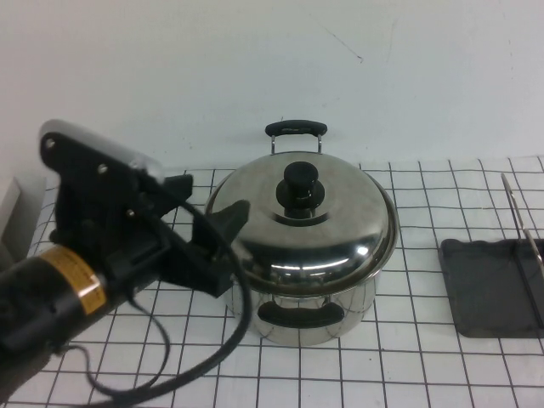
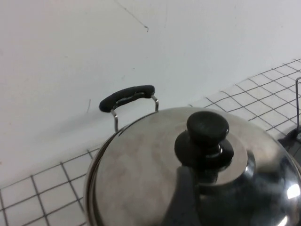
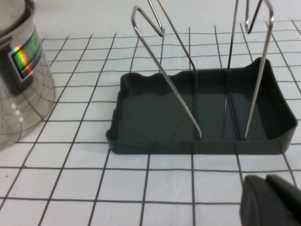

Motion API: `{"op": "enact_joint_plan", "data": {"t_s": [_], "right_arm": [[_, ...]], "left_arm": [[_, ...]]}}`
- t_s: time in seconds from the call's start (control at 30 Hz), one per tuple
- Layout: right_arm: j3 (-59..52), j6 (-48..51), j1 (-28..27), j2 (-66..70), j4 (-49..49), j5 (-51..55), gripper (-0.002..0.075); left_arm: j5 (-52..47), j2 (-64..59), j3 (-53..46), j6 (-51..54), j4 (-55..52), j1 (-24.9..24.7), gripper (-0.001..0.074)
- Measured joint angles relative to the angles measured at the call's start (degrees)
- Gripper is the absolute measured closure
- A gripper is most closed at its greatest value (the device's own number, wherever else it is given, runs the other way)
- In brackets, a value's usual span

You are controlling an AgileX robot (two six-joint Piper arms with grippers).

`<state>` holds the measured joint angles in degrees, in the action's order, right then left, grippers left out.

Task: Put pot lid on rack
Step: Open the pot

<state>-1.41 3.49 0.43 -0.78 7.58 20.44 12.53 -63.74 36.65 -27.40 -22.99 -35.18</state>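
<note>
Pot lid (image 1: 302, 223) sits on steel pot (image 1: 316, 299) mid-table, slightly askew, black knob (image 1: 301, 183) up. Left gripper (image 1: 223, 223) just left of lid, fingers spread, holding nothing. Rack (image 1: 495, 285) well off to right on grid mat (image 1: 408, 357). Right gripper (image 3: 273, 200) near rack's tray; grip state: shut, holding nothing.

One pot lid (image 1: 302, 223), one steel pot (image 1: 310, 306) with two black handles, one rack (image 1: 497, 285), one left gripper (image 1: 223, 225) and one right gripper (image 3: 273, 202) are counted.
</note>
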Motion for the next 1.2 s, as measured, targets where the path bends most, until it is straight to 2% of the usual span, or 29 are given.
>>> {"op": "enact_joint_plan", "data": {"t_s": [0.43,0.73,0.93,1.2], "right_arm": [[0.0,0.2,0.0,0.0,0.0,0.0,0.0729],[0.0,0.2,0.0,0.0,0.0,0.0,0.0729],[0.0,0.2,0.0,0.0,0.0,0.0,0.0729],[0.0,0.2,0.0,0.0,0.0,0.0,0.0729]], "left_arm": [[25.4,-22.2,5.1,6.7,6.5,-0.4,0.0225],[27.9,-29.1,7.9,13.4,11.3,-2.4,0.0224],[29.2,-33.0,11.9,14.2,13.3,-2.4,0.0224],[30.9,-36.1,12.2,14.7,16.7,-2.4,0.0224]]}}
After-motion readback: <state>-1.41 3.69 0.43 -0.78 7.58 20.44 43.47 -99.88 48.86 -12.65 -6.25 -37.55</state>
